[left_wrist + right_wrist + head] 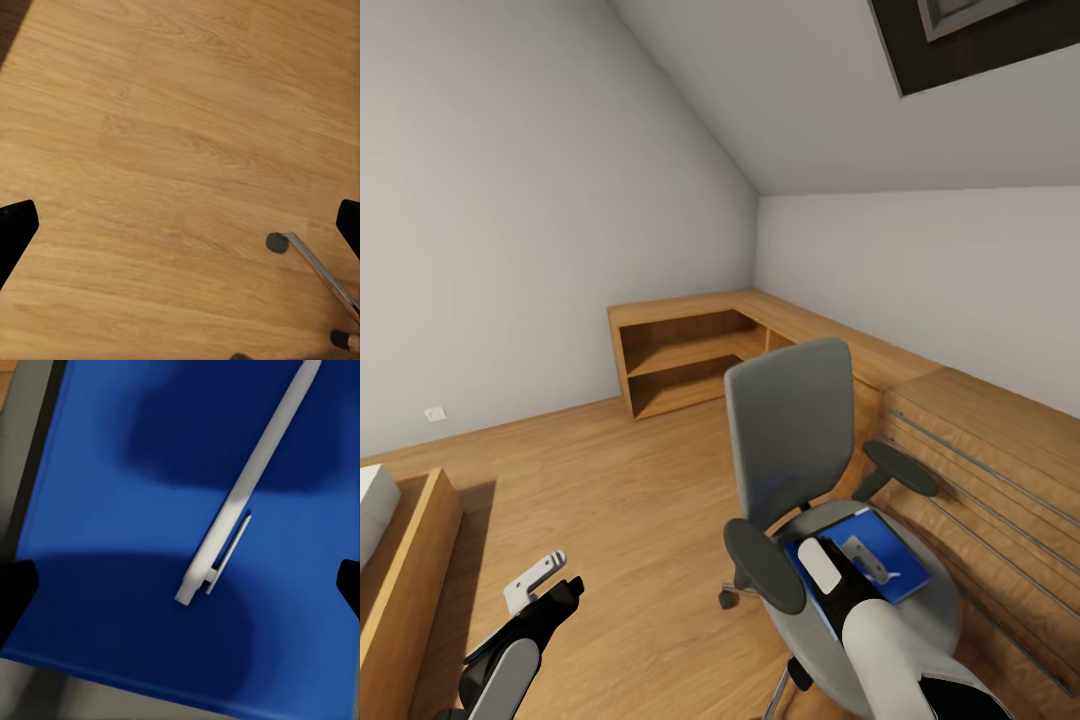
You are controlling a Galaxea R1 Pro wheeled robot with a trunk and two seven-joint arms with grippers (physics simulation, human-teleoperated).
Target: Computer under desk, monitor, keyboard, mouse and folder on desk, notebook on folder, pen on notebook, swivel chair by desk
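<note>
Right now the right gripper (180, 585) hovers spread over the pen (244, 487), a slim white clipped stick on the smooth blue folder (880, 560), which lies flat on the swivel chair (800, 440) seat. Close squarely across the thin barrel (it may roll). The left gripper (180, 225) hangs spread beside the chair.

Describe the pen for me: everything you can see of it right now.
The pen is a thin white stick with a pocket clip along one side near its blunt end. It looks like smooth plastic. It lies flat and diagonal on the blue folder, which rests on the chair seat. Only the folder touches it. The right gripper hangs just above it, open, fingers either side and clear of it. Its far end runs out of the wrist view.
</note>
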